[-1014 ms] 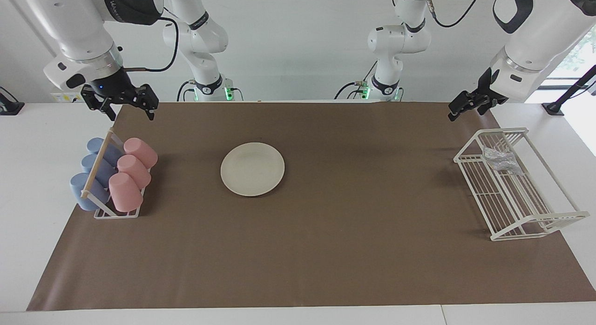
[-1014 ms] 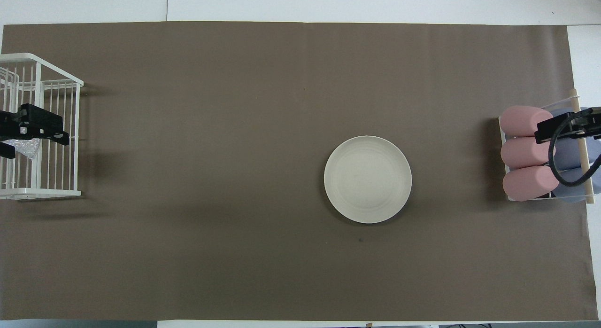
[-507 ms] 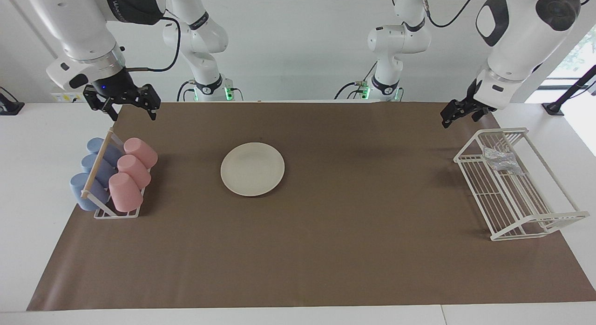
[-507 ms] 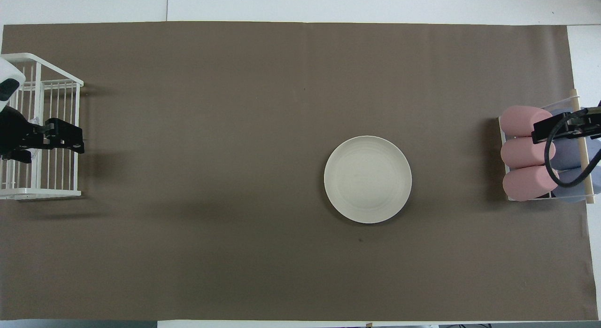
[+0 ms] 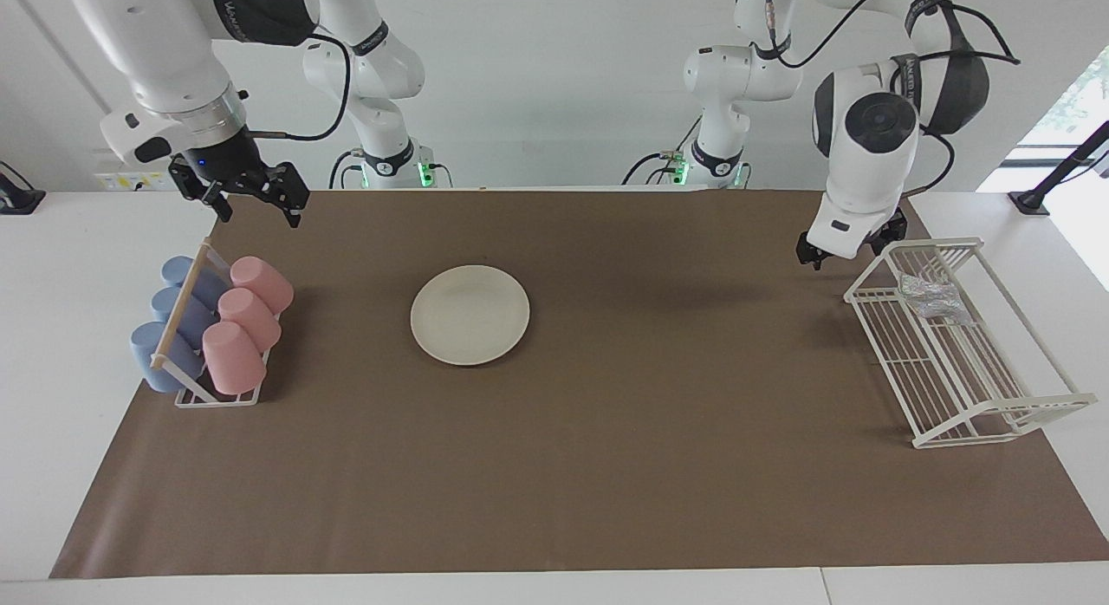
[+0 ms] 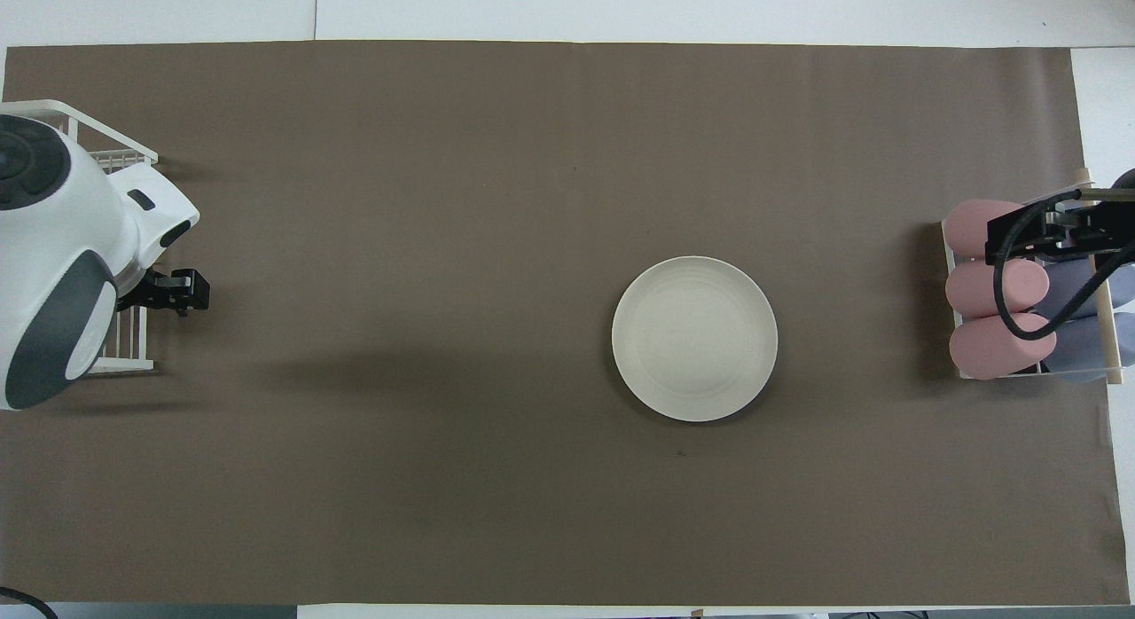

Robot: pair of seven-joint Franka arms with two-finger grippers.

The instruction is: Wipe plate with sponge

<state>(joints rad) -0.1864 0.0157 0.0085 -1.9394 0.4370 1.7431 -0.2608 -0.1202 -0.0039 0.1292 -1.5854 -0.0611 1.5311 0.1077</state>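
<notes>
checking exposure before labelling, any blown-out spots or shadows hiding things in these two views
Facing view: a bright window washes out the upper corner; sponge stays readable. Overhead view: soft shadows on the brown mat, plate evenly lit, no glare.

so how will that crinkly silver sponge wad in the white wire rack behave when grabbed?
The small silvery-grey wrinkly mesh sponge probably squashes rather than resists, judging by its irregular crumpled shape. It looks light for its size. Its loose folds might snag on the white wire rack bars when lifted.
</notes>
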